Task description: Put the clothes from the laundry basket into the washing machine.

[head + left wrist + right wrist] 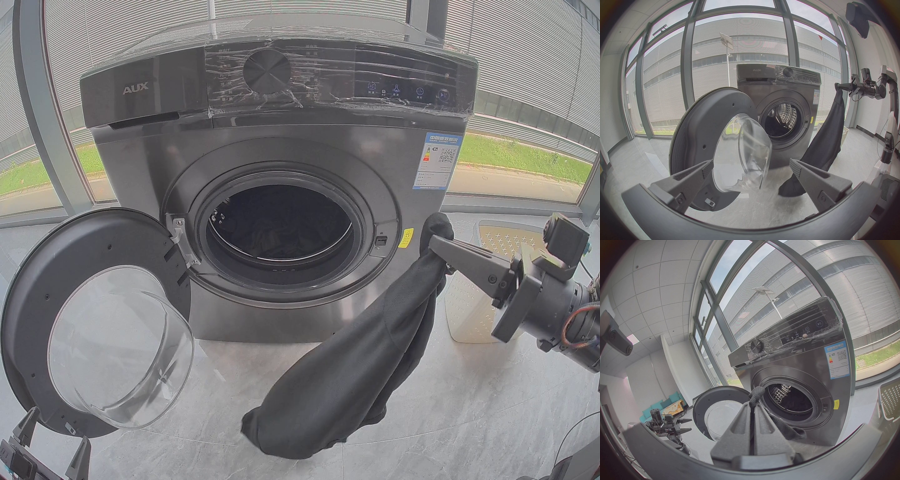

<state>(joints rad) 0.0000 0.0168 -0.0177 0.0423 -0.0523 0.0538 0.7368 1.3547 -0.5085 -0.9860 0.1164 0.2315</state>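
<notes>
Dark garment (350, 375) in the closed right claw (436, 241), near the washing machine (281, 144); left claw (750, 163) wide open.

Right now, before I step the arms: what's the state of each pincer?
Left pincer: open, holding nothing.
Right pincer: closed on the dark garment, which hangs below it.

Teal sofa (662, 404), street lamp (726, 40) outside
</notes>
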